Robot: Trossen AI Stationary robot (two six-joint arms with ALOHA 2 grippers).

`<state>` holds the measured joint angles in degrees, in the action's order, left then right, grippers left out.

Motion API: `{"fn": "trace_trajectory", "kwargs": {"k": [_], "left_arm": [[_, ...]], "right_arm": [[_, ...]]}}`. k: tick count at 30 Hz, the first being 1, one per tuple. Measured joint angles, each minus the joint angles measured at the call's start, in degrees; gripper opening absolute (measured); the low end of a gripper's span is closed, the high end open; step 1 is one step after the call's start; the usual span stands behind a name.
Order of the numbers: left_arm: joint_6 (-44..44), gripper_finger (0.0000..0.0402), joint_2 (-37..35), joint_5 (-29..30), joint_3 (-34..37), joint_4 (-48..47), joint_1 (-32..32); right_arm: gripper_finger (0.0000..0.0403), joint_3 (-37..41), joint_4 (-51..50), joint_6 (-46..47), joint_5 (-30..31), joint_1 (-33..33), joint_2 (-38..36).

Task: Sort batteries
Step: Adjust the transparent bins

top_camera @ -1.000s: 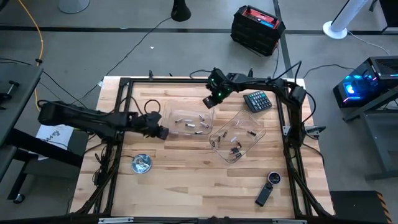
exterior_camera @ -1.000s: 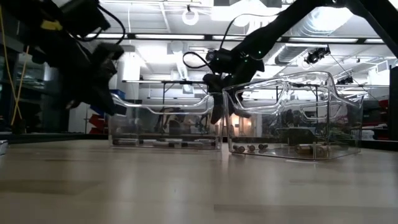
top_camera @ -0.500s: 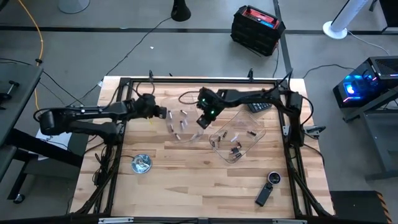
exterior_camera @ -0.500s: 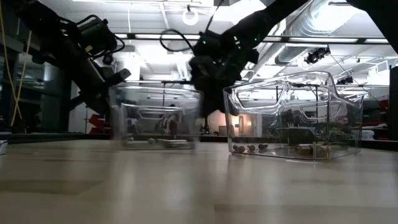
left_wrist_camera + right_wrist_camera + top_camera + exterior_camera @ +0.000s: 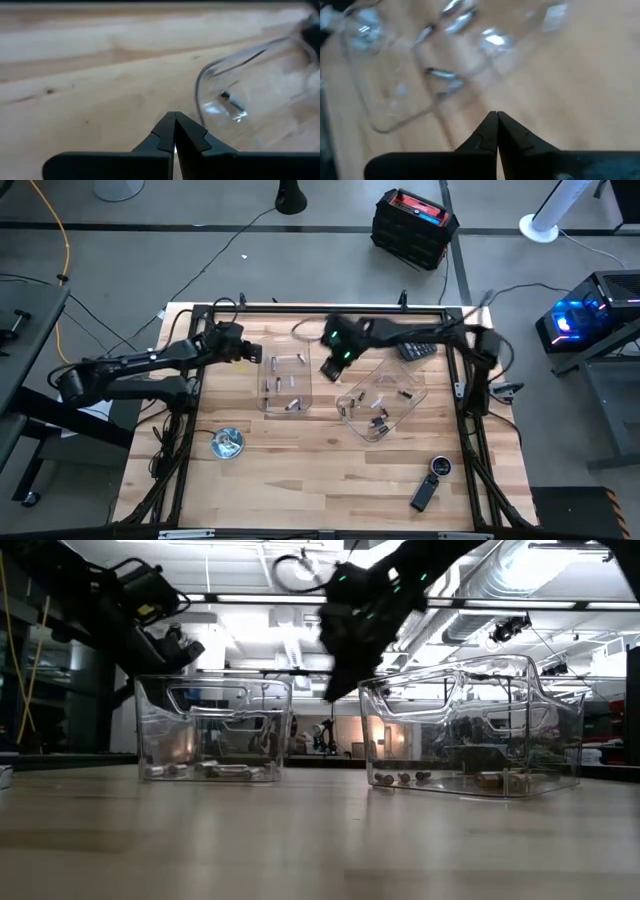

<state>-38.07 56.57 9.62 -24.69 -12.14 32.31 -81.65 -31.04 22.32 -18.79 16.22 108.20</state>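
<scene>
Two clear trays stand on the wooden table. The left tray (image 5: 286,381) (image 5: 213,730) holds several silvery batteries (image 5: 291,404) (image 5: 222,772). The right tray (image 5: 385,400) (image 5: 470,730) holds dark batteries (image 5: 378,423) (image 5: 400,777). My left gripper (image 5: 258,352) (image 5: 175,131) is shut, just off the left tray's far left corner, with bare wood between its tips and the tray's rim (image 5: 200,95). My right gripper (image 5: 329,369) (image 5: 496,127) is shut and blurred, raised between the two trays by the left tray's right wall. My right gripper is beside the left tray's right wall (image 5: 313,375) with shut fingers. Blur hides the gap, and I cannot tell whether it touches the wall.
A round shiny metal dish (image 5: 228,443) lies near the table's left near side. A black oblong gadget (image 5: 430,485) lies near the right near corner. A keypad (image 5: 415,347) is partly under the right arm. A black frame (image 5: 470,420) rims the table.
The left tray has turned about a quarter turn and slid toward the table's left; its batteries shifted inside. My left gripper has swung from the tray's near left side toward the far edge. My right gripper has moved from the far side toward the near left, along the tray's right side.
</scene>
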Motion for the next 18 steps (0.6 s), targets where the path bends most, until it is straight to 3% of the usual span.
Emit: {"fn": "trace_trajectory", "kwargs": {"k": [4, 8, 12, 15, 18], "left_arm": [[1.7, 0.0, -3.8, 0.5, 0.0, -0.1, 0.3], [3.6, 0.0, -6.8, 0.6, 0.0, -0.5, 0.4], [3.9, 0.0, -7.8, 0.4, 0.0, -0.8, 0.4], [3.9, 0.0, -7.5, 0.4, 0.0, -0.7, 0.4], [4.3, 0.0, -6.8, -0.4, 0.0, -0.5, 0.4]], "right_arm": [[0.0, 0.0, -13.2, -2.1, 7.2, 3.0, -8.6], [0.0, 0.0, -28.4, 0.4, 8.6, 2.7, -18.3], [0.0, 0.0, -43.0, 5.5, 3.9, -3.7, -25.1], [0.0, 0.0, -51.9, 11.4, 4.2, -11.3, -27.2], [0.0, 3.2, -53.9, 19.7, 4.2, -18.3, -28.0]]}}
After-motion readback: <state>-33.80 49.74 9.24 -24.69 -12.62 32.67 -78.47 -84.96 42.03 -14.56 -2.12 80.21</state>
